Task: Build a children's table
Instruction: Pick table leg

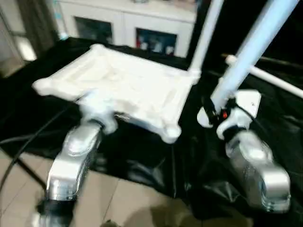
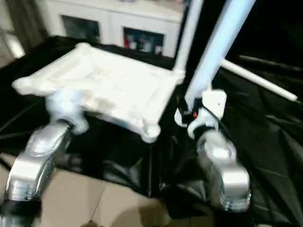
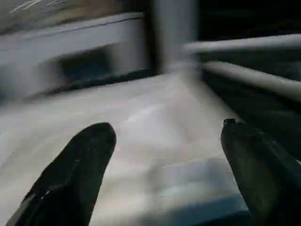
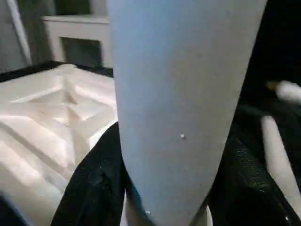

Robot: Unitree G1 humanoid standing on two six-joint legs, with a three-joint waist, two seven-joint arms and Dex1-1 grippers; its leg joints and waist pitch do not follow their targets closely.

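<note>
The white tabletop (image 1: 128,85) lies upside down on black cloth, ribbed underside up. One white leg (image 1: 206,33) stands upright in its far right corner socket. My right gripper (image 1: 218,112) is shut on a second leg (image 1: 255,42), low on the tube, which tilts up and to the right beside the tabletop's right edge; in the right wrist view the leg (image 4: 183,94) sits between the black fingers (image 4: 94,188). A third leg (image 1: 277,81) lies on the cloth at the right. My left gripper (image 3: 164,155) is open at the tabletop's near left edge, its fingers (image 3: 80,169) spread over the white surface.
A white cabinet (image 1: 128,21) with glass doors stands behind the work. The black cloth (image 1: 142,161) hangs over the front edge above a tiled floor (image 1: 118,198). A black cable (image 1: 21,158) runs down at the left.
</note>
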